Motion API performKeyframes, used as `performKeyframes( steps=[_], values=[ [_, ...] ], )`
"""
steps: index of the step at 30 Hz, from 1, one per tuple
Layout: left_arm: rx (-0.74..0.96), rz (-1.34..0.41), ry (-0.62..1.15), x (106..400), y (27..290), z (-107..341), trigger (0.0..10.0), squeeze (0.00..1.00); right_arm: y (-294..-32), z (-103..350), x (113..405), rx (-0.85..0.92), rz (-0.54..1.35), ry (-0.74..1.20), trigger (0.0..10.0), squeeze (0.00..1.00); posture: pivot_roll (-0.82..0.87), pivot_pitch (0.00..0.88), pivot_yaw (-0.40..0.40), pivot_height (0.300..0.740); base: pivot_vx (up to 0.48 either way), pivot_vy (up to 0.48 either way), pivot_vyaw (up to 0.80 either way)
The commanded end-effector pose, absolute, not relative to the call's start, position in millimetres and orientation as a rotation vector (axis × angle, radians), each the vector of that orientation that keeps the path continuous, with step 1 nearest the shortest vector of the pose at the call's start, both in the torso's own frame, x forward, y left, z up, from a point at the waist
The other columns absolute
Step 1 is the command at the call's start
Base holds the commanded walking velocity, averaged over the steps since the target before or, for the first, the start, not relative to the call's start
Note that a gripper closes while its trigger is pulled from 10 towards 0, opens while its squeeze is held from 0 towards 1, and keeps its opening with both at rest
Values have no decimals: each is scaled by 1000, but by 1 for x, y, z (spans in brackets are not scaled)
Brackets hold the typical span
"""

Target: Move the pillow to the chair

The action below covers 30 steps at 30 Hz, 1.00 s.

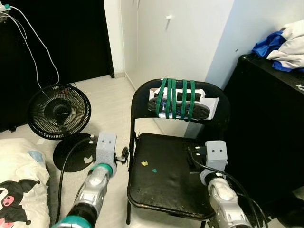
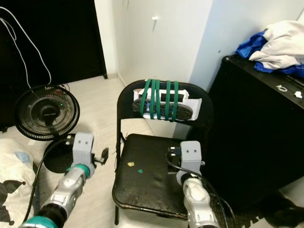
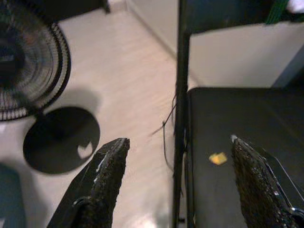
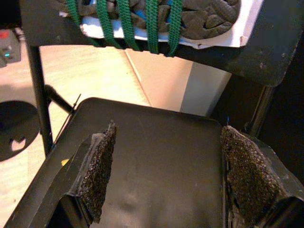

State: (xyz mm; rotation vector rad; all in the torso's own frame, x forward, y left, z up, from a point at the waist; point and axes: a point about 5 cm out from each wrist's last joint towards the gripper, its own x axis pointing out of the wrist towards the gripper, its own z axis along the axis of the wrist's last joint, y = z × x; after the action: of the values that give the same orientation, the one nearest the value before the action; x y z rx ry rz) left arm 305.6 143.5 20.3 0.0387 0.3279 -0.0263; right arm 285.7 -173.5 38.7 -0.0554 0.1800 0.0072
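Black chair [image 1: 166, 178], seat bare; my left gripper [image 3: 175, 180] and right gripper [image 4: 164, 171] both spread wide, holding nothing; pillow [image 1: 19, 185] far left

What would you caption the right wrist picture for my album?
Open right claw poised over the black chair seat, green cord wrapped round its backrest.

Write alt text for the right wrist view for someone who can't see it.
The right gripper hovers open over a black folding chair's bare seat, its two black fingers spread wide. A dark shoe sole is strapped to the backrest with green cord.
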Motion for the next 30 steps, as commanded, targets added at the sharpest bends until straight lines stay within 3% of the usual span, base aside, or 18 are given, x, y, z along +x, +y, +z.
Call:
performKeyframes(
  steps=[1, 6, 9, 19, 20, 24, 30],
  values=[
    [60, 71, 313, 303, 154, 20, 10000, 0, -170, 35, 286, -73, 35, 208, 10000, 0, -66, 7, 1, 740, 0, 0, 0],
    [70, 203, 291, 300, 171, 23, 10000, 0, -171, 28, 287, -39, 25, 238, 10000, 0, -14, 4, 3, 740, 0, 0, 0],
    [99, 167, 269, 301, 174, 28, 10000, 0, -175, 28, 287, 34, -36, 231, 10000, 0, 12, 13, 22, 740, 0, 0, 0],
    [135, 107, 279, 303, 175, 29, 10000, 0, -174, 32, 287, 34, -43, 216, 10000, 0, 10, 7, 29, 740, 0, 0, 0],
    [125, 122, 272, 304, 177, 31, 10000, 0, -172, 35, 291, 30, -23, 209, 10000, 0, 34, 8, -9, 740, 0, 0, 0],
    [115, 154, 280, 300, 178, 27, 10000, 0, -168, 35, 294, 2, 14, 216, 10000, 0, 36, 0, 1, 740, 0, 0, 0],
    [66, 203, 284, 294, 178, 25, 10000, 0, -149, 38, 300, 1, 133, 209, 10000, 0, 59, 3, -47, 740, 0, 0, 0]
  ],
)
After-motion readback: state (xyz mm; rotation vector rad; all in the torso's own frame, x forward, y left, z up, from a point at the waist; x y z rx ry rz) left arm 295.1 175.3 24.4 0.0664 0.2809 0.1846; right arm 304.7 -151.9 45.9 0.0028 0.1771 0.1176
